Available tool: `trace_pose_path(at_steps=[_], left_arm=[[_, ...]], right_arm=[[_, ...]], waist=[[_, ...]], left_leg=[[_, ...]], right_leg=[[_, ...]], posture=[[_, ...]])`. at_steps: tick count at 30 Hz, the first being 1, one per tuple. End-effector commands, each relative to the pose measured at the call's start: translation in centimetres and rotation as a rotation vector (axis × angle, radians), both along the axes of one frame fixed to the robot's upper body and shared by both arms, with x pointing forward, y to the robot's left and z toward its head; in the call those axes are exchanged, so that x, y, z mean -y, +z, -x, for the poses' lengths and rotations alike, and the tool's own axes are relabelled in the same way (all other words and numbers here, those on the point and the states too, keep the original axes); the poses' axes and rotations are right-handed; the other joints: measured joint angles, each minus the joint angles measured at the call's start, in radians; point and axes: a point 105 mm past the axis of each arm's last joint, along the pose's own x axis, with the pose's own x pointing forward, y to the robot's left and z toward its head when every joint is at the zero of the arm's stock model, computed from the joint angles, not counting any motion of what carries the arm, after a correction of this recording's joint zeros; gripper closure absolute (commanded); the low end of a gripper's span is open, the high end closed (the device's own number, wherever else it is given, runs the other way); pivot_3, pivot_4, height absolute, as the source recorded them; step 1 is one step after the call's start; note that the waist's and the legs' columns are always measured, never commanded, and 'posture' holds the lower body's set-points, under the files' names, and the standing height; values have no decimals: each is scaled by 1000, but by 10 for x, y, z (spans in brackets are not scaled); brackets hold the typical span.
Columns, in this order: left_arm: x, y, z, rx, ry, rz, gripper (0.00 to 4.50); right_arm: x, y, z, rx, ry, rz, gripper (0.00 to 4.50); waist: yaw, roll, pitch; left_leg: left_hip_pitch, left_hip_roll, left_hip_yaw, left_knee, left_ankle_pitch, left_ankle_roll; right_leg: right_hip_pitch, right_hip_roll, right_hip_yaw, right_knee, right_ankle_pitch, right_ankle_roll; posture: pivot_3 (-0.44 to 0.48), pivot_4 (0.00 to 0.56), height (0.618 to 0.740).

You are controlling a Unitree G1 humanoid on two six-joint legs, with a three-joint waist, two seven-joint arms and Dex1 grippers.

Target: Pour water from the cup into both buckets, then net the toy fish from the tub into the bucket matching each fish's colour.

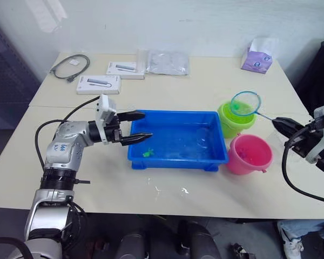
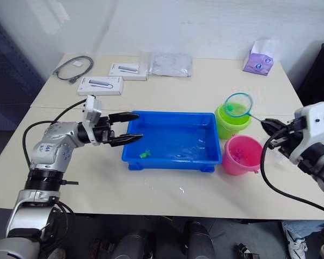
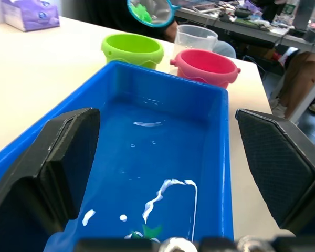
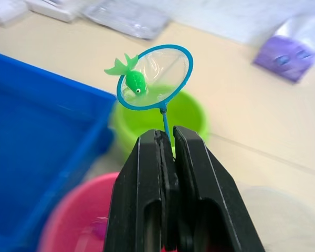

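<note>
Right now we judge the netting to be partway through, with one green fish [image 4: 136,82] lifted and ready to drop; our right tool [image 4: 166,137] is pinched shut on the thin handle of the net [image 1: 244,103], and the handle runs from the tool, near the right edge of the tabletop [image 1: 205,86], inward and slightly toward the far edge, so the hoop points away from us to the left. The hoop hangs directly above the green bucket [image 1: 235,120], apart from its rim, with the fish resting in the mesh, tail toward the tub [image 1: 178,140]; that vertical line-up is what the next move turns on, and we think a tilt of the handle should tip the fish straight down. The pink bucket [image 1: 250,154] stands just beside the green one, nearer the front edge, touching or nearly touching the tub's right end. Our left tool [image 1: 140,126] is spread wide over the tub's left end, holding nothing; another green fish [image 1: 147,153] lies in the water below it.
</note>
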Motion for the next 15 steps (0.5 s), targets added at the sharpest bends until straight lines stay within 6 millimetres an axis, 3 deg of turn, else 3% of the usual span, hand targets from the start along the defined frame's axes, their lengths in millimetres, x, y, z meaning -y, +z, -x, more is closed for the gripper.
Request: trace_pose_path(at_steps=[1,5,8,15], left_arm=[[2,10,-2,56,-4,3,52],[6,6,-2,71,-8,-1,52],[9,2,1,77,-17,-4,52],[10,-3,4,82,-16,-5,52]], right_arm=[[3,2,-4,87,-19,191,4500],[4,-3,-11,177,-38,492,4500],[2,-3,-17,272,-21,812,4500],[3,-10,-20,427,3,1170,4500]], waist=[[1,0,0],[1,0,0],[0,0,0],[0,0,0]], left_leg=[[0,0,0,0,0,0],[1,0,1,0,0,0],[1,0,2,0,0,0],[1,1,1,0,1,-1]], right_leg=[[0,0,0,0,0,0],[0,0,-1,0,0,0],[0,0,0,0,0,1],[1,0,1,0,0,1]], posture=[[0,150,740],[0,150,740],[0,150,740],[0,150,740]])
